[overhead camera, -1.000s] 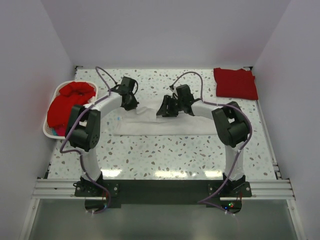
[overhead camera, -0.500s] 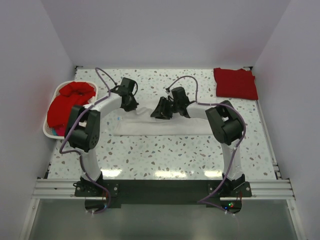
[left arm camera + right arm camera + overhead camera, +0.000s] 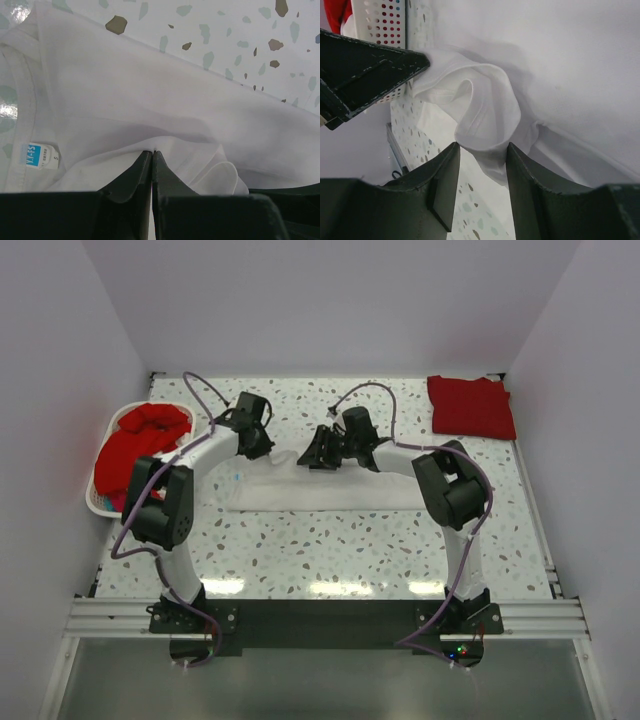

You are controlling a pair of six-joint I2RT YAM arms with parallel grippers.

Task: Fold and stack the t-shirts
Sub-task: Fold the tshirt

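Reads plain white on the soft cloth t-shirt (image 3: 330,495), blue on its small neck label (image 3: 41,156); solid bright red on the folded cloth t-shirt (image 3: 471,406); grey-brown speckles across the pale stone-look table (image 3: 350,550).

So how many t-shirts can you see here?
3 at least: a white t-shirt mid-table, a folded red t-shirt at the far right corner, and a red heap in the basket that may hide more.

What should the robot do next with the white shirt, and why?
Probably close the right gripper. Its jaws stand apart with a bunched fold of the white t-shirt between them, while the left gripper is shut on the same cloth. With both ends held, the arms could likely lift the shirt and fold it over.
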